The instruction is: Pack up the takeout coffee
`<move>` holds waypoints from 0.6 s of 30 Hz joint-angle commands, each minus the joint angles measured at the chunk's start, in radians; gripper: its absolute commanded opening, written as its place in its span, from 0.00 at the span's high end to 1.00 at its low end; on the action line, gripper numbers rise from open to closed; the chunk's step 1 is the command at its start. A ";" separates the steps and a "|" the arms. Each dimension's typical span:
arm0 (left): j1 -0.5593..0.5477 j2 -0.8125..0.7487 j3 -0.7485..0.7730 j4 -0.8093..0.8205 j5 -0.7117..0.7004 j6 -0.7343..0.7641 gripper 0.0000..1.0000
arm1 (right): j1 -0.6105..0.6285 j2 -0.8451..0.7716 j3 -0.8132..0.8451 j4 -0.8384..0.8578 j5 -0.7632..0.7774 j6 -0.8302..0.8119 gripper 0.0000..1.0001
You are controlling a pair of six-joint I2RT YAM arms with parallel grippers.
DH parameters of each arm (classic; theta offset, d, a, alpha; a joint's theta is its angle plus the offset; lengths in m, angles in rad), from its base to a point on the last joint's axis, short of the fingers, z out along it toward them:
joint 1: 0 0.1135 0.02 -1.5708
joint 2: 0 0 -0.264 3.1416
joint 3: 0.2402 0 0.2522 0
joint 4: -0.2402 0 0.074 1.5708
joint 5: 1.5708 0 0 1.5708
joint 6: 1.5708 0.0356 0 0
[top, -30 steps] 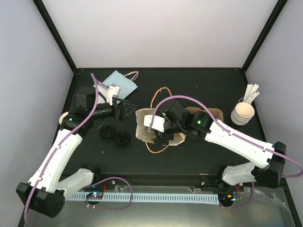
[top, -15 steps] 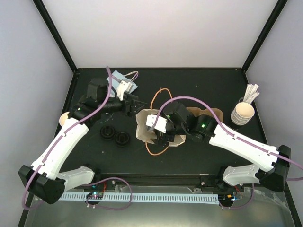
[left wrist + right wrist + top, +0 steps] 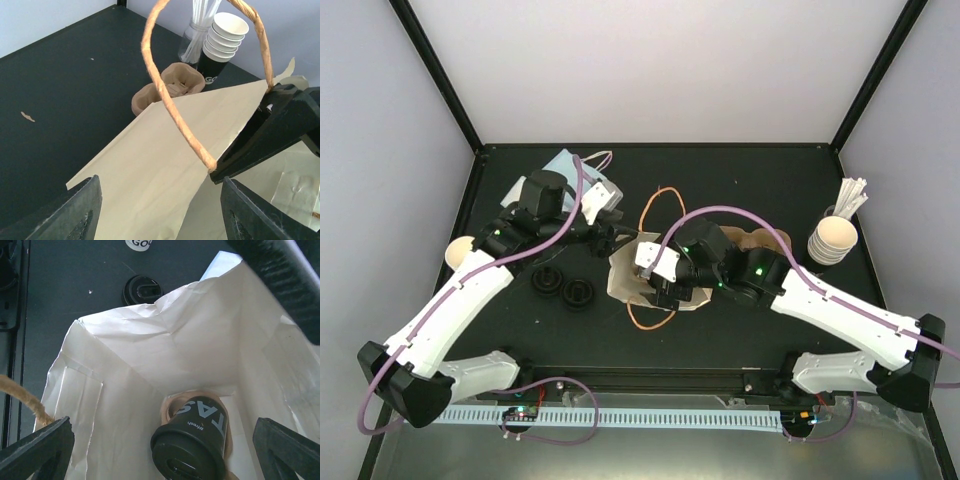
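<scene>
The single cream cup (image 3: 458,250) stands at the table's far left, partly behind my left arm, away from both grippers. An open cream paper bag (image 3: 623,265) with twine handles (image 3: 165,95) stands mid-table. My left gripper (image 3: 613,237) is open, its jaws either side of the bag's back-left rim (image 3: 165,165). My right gripper (image 3: 666,286) is open above the bag's mouth. In the right wrist view my right gripper (image 3: 162,452) looks into the bag (image 3: 165,335), where a black lidded cup (image 3: 192,435) leans in a pulp carrier.
Two black lids (image 3: 563,287) lie left of the bag. A stack of cups (image 3: 833,238) with white sticks stands at the right edge. A brown pulp carrier (image 3: 767,240) lies right of the bag. A pale blue item (image 3: 568,166) lies at the back left.
My left arm has swung right and forward, bringing its open gripper from left of the bag up to the bag's rim. My right gripper has stayed over the bag.
</scene>
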 commanded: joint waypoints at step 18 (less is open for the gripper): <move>-0.088 0.057 0.014 0.068 0.015 0.176 0.54 | 0.001 -0.075 -0.026 0.032 0.031 0.039 0.00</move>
